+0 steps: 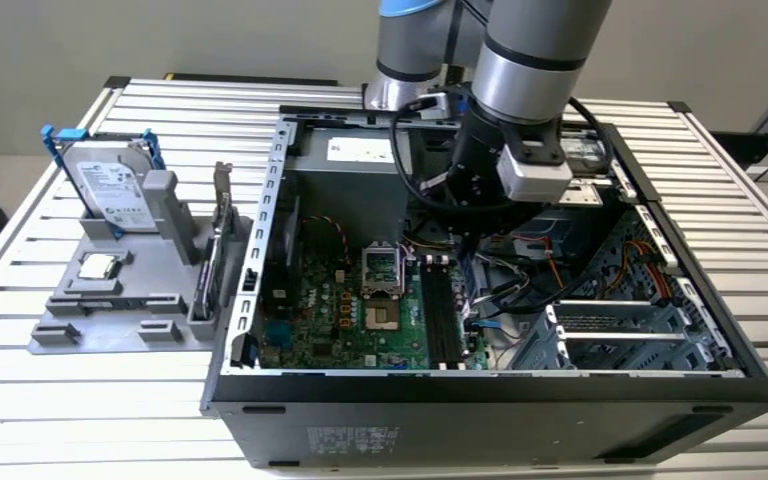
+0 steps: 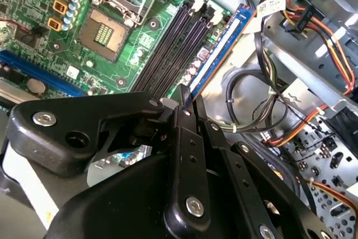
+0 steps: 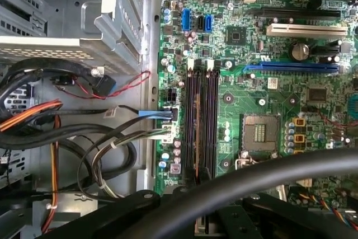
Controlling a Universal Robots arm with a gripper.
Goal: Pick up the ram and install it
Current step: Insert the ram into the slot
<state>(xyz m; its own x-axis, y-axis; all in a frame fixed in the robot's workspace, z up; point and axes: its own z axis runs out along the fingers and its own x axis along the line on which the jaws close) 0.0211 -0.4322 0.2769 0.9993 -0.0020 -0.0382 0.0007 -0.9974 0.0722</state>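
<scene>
The gripper [image 2: 187,103] is seen low inside the open case [image 1: 491,385], w/ its fingers [image 2: 180,138] drawn together on the near end of the ram [image 2: 224,43]; it is judged to be clamped on the stick, not merely touching. The ram is held edge-down and lengthwise, parallel to the black slots [image 2: 168,43], at the slot row's outer side next to the cables [image 2: 263,99]. That pose is prob. chosen so the contact edge lines up w/ a slot; whether it is seated or just above the board cannot be told. An end grip leaves most of the stick's length free over the slot. The empty CPU socket [image 2: 103,32] lies just beyond the slots on the other side, w/ blue and black connectors nearby. The tightest spot is judged to be the cable bundle and drive cage [image 1: 624,320] toward the exterior view's right, close beside the ram. Outside the case, at the exterior view's left, a grey fixture [image 1: 104,310] on the table [image 1: 37,400] carries a hard drive [image 1: 111,185] and an upright card [image 1: 224,215], well apart from the work.
</scene>
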